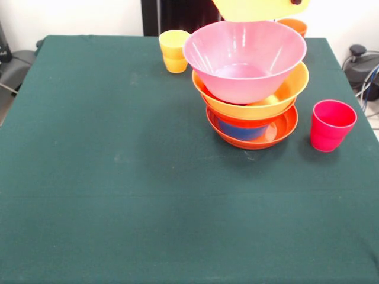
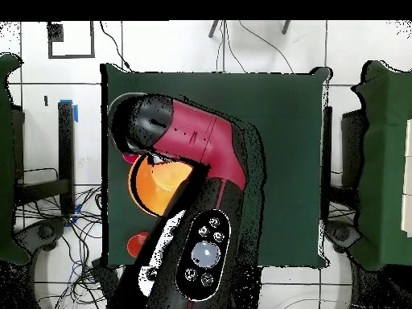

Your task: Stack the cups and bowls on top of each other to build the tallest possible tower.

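Observation:
The tower stands at the right rear of the table in the front view. A shallow red-orange bowl [image 1: 260,137] is lowest, with a small blue bowl [image 1: 241,129] in it. A large orange-yellow bowl [image 1: 278,97] comes above that, and the pink bowl [image 1: 244,56] is on top. A second large yellow bowl [image 1: 254,8] hangs just above the pink one at the top edge. A dark tip of my gripper [image 1: 296,2] is at its rim. The yellow cup [image 1: 173,50], orange cup [image 1: 292,26] and red-pink cup [image 1: 330,124] stand apart on the cloth.
In the overhead view my arm [image 2: 201,145] covers most of the tower. Only part of an orange bowl [image 2: 157,187], the orange cup [image 2: 137,241] and an edge of the red-pink cup show beside it. The green tablecloth [image 1: 118,177] reaches all table edges.

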